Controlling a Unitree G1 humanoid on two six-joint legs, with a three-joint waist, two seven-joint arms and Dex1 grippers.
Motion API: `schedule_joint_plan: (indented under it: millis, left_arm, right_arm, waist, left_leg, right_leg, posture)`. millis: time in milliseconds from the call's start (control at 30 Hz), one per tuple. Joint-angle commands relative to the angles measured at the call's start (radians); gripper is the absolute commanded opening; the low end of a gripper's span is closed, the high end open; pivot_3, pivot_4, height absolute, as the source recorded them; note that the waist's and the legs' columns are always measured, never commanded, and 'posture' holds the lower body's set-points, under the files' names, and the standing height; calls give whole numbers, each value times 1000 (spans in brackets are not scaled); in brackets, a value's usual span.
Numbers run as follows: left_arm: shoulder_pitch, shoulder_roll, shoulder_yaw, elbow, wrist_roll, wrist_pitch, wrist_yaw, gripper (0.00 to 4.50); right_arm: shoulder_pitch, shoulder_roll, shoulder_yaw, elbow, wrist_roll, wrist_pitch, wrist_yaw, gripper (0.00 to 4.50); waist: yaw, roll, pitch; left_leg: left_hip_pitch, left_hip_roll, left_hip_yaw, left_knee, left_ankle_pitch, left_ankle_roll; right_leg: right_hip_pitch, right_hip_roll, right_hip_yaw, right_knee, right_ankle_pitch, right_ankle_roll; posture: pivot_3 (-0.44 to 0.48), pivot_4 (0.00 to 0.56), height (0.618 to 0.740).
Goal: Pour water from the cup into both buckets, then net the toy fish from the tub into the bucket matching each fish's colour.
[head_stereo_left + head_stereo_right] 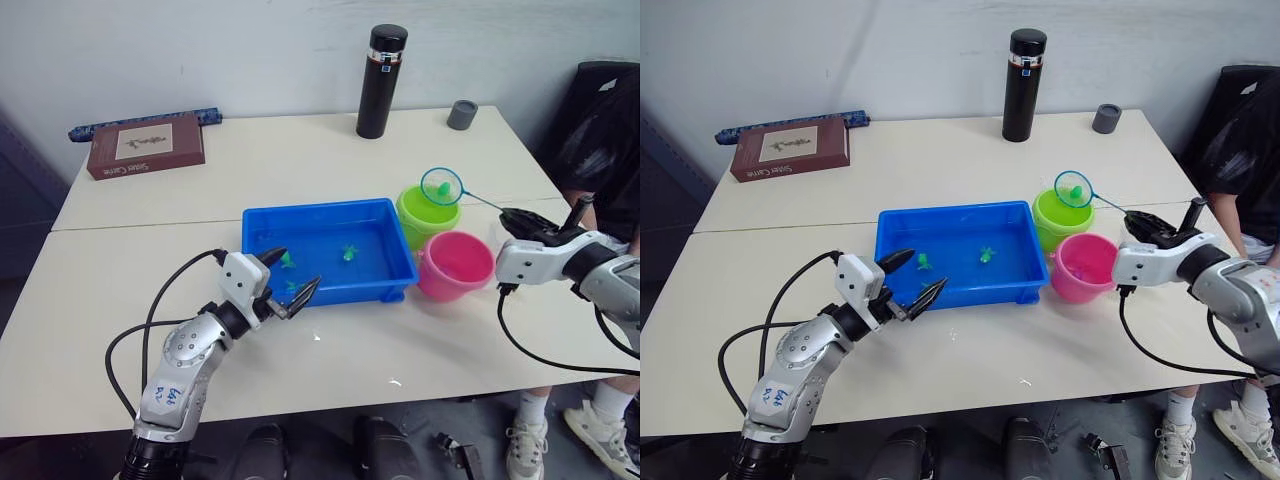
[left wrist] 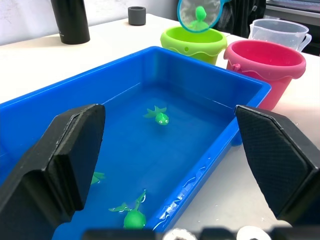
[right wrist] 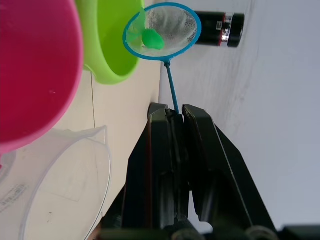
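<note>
The blue tub (image 1: 320, 209) holds water and three green toy fish (image 1: 350, 252). Over its near left corner my left gripper (image 1: 292, 273) is open and holds nothing. My right gripper (image 3: 172, 112) is shut on the thin handle of the net (image 1: 441, 186). The net's hoop hangs just above the lime green bucket (image 1: 421, 218) with a green fish (image 3: 152, 39) in it. The pink bucket (image 1: 455, 266) stands beside the green one, nearer to me. The clear cup (image 2: 280, 31) stands to the right of the pink bucket, close to my right gripper.
A tall black flask (image 1: 381, 80) and a small grey cap (image 1: 462, 114) stand at the back of the table. A brown book (image 1: 146, 146) lies at the back left. A person sits by the table's right edge (image 1: 603, 135).
</note>
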Motion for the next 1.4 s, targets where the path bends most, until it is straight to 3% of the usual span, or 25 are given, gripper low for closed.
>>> schedule_joint_plan:
  millis: [33,567,1400]
  left_arm:
    - [6,-2,-1,-20,-3,-21,0,4456]
    - [15,-5,-5,-17,1,-25,2,4456]
    - [19,-7,-8,-5,7,-38,0,4456]
  right_arm:
    - [-8,-32,-27,-7,-55,-26,-58,0]
    - [-44,-44,-12,-4,-213,-31,-146,0]
    - [-16,-11,-14,-63,-199,-9,-147,0]
  waist:
    - [0,0,0]
    - [-2,0,0]
    - [-1,0,0]
  left_leg:
    - [0,0,0,0,0,0]
    - [1,0,0,0,0,0]
    - [1,0,0,1,1,0]
  right_leg:
    - [0,0,0,0,0,0]
    - [0,0,0,1,0,0]
    - [0,0,1,3,0,0]
  posture:
    - [0,150,740]
    - [0,150,740]
    - [0,150,740]
